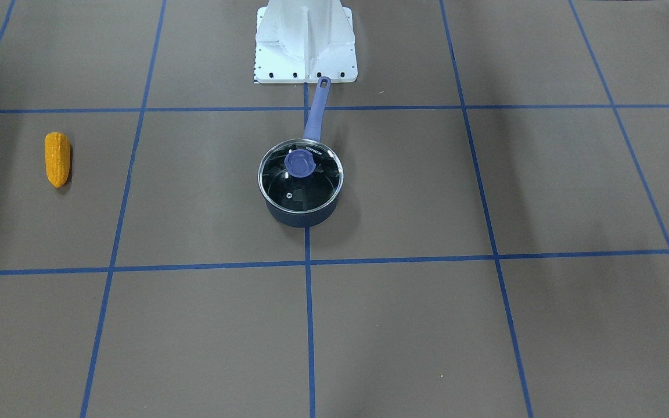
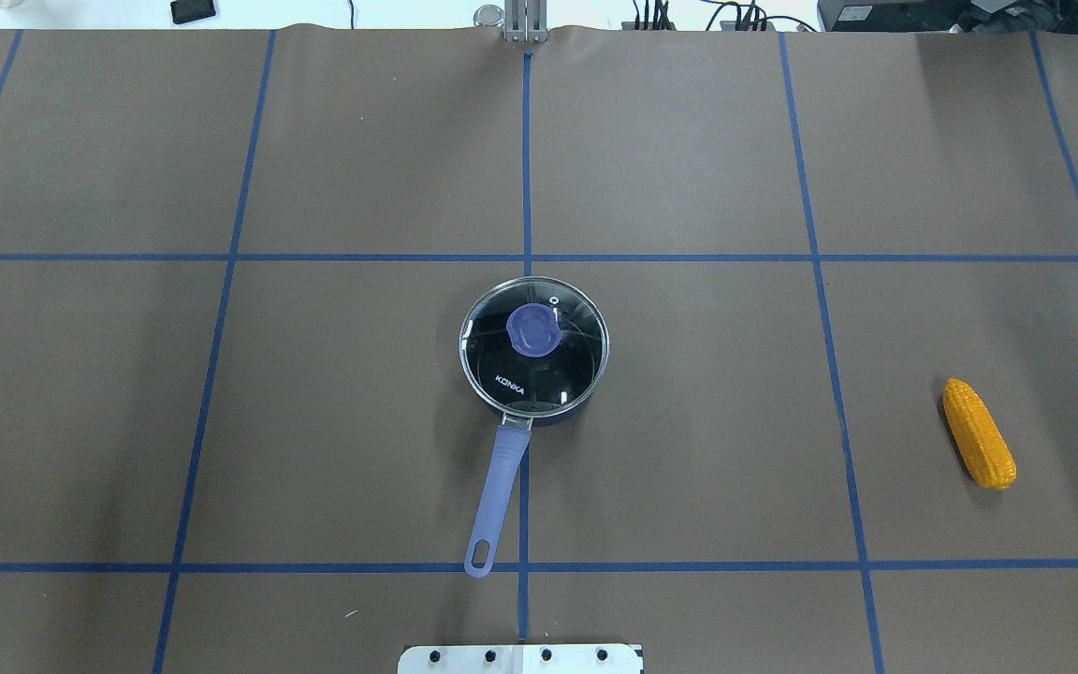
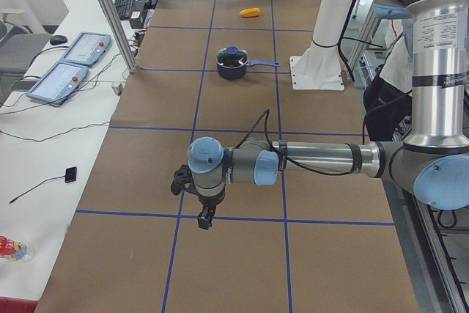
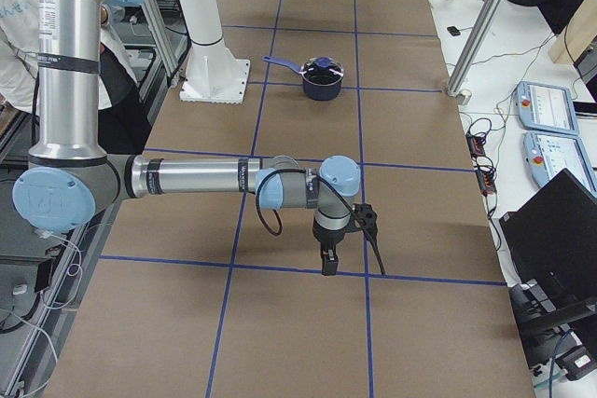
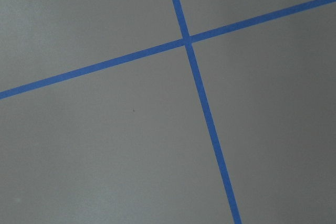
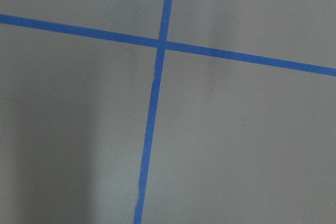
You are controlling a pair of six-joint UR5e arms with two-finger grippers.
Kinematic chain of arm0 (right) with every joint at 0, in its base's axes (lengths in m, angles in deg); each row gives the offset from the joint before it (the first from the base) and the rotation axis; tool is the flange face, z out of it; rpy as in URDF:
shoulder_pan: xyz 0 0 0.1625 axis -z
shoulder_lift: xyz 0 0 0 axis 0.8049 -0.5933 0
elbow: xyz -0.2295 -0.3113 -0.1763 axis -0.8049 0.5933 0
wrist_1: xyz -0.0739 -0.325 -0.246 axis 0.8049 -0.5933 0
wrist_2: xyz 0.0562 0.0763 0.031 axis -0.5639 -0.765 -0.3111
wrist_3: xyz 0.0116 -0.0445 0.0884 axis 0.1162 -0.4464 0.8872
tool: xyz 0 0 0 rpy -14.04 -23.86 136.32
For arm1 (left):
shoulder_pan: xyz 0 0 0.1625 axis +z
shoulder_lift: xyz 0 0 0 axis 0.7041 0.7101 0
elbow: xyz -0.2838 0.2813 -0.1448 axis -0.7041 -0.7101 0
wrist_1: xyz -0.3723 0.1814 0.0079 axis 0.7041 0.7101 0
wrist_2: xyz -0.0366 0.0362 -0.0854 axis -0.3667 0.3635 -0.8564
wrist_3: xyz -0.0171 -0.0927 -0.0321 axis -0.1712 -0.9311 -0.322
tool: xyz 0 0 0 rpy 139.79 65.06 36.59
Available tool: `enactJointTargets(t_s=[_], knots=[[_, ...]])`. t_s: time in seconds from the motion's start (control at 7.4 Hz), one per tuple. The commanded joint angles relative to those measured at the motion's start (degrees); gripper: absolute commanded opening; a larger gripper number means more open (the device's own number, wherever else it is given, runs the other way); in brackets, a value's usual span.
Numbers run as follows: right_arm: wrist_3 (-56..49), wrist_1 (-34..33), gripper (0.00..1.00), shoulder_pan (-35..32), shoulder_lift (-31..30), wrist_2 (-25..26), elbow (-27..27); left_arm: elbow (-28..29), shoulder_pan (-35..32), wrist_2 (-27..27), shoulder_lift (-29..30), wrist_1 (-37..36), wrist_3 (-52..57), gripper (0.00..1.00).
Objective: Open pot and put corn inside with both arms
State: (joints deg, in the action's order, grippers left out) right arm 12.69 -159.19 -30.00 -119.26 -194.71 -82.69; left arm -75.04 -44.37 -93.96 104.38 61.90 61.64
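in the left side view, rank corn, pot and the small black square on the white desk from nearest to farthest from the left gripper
1. black square: on the white desk, off to the side of the left gripper
2. pot: mid-table, farther along
3. corn: far end, beyond the pot

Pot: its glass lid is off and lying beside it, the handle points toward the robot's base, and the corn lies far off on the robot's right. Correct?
Wrong about the lid: the overhead exterior view shows the glass lid seated on the pot. The handle does point toward the robot's base, and the corn lies far off on the robot's right.
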Motion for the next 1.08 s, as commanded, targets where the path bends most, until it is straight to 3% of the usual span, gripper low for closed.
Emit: enactJointTargets(t_s=[0.0,0.95], knots=[[0.0,0.0,1.0,0.0,0.0,0.0,0.0,-0.7,0.0,-0.4,0.0,0.0,-0.2,0.98],[0.0,0.0,1.0,0.0,0.0,0.0,0.1,-1.0,0.1,-0.3,2.5,0.5,-0.1,0.98]])
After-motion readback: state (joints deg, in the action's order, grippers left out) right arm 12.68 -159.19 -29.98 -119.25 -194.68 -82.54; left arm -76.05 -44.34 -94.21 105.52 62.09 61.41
